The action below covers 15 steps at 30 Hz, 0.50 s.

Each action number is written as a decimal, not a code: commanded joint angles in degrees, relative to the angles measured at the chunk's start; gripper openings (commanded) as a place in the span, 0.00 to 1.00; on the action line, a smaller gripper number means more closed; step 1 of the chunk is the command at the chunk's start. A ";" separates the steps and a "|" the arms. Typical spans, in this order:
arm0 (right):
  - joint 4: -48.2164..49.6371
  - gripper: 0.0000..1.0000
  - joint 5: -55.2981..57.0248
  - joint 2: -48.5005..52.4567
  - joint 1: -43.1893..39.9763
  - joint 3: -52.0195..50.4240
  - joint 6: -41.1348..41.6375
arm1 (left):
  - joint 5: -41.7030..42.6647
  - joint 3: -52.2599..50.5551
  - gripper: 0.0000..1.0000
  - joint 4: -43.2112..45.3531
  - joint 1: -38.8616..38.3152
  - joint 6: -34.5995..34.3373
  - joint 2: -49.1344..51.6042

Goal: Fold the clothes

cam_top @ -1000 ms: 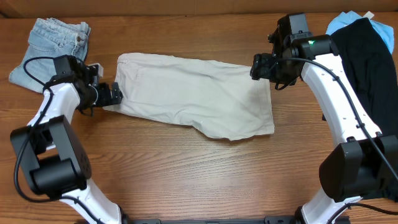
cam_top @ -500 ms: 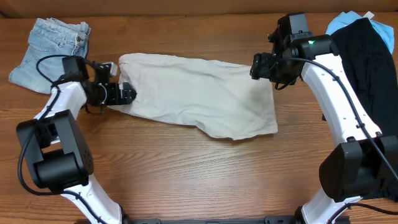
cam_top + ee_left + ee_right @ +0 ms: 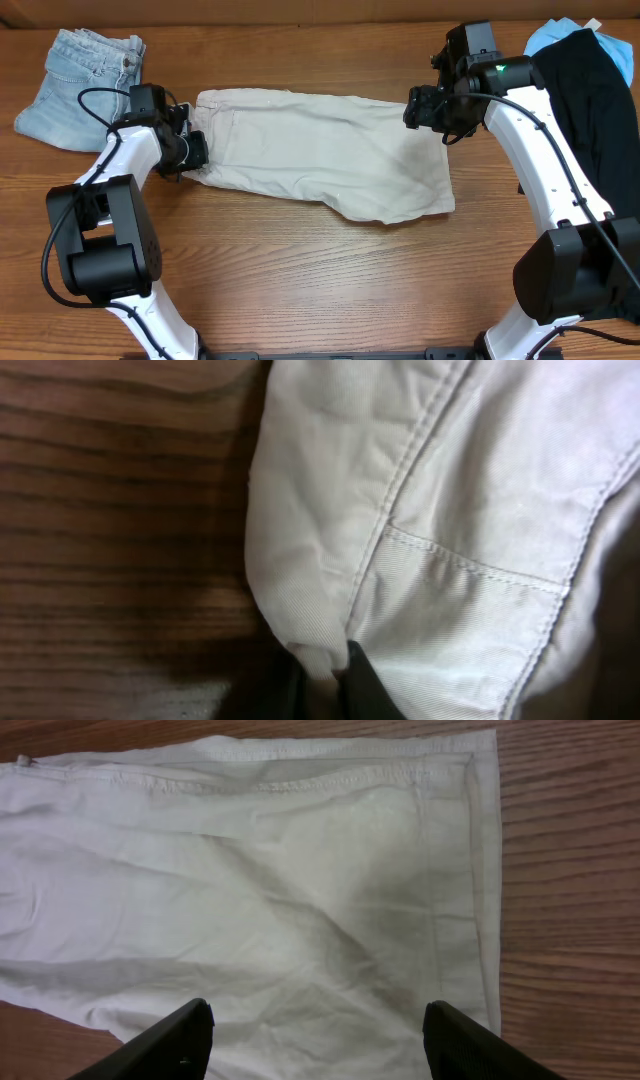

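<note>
The pale beige khaki cotton shorts [image 3: 320, 150] lie spread flat on the brown wood-grain table [image 3: 300, 270], in its upper middle, with their long axis running left to right. The right end is broader, and its lower corner reaches farthest toward the front edge. The cloth shows soft creases and stitched seams [image 3: 450, 510], with a hemmed edge along its right side [image 3: 250, 870].

The left gripper [image 3: 195, 150] sits at the left end of the shorts. In the left wrist view its dark fingertips [image 3: 365, 685] are closed together on a small fold of the beige edge, just above the bare wood.

The right gripper [image 3: 412, 108] stands at the upper right corner of the shorts. In the right wrist view its jaws are spread wide [image 3: 318, 1040] over the cloth and hold nothing. The tips do not touch the fabric.

Faded light-blue denim shorts [image 3: 85, 80] lie crumpled at the far left corner, apart from the beige pair. A black garment [image 3: 595, 110] lies at the right edge, over a sky-blue garment [image 3: 550, 35].
</note>
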 commanded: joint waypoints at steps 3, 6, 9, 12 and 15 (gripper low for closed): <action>0.35 0.71 -0.33 -0.11 -0.15 0.17 0.09 | -0.24 0.68 0.04 -3.02 0.42 -4.81 1.95; 0.35 0.71 -0.33 -0.11 -0.15 0.17 0.09 | 0.72 4.63 0.04 -8.13 0.83 -4.76 0.96; 0.35 0.71 -0.33 -0.11 -0.15 0.17 0.09 | 0.70 9.97 0.04 -13.60 1.33 -4.74 -0.70; 0.39 0.66 -0.31 0.31 -0.15 0.15 -0.13 | 0.42 15.96 0.04 -18.49 1.57 -4.74 -3.10; 1.46 0.49 -0.61 1.22 -0.15 -0.63 -0.11 | -2.23 23.69 0.04 -24.52 1.38 -4.31 -6.67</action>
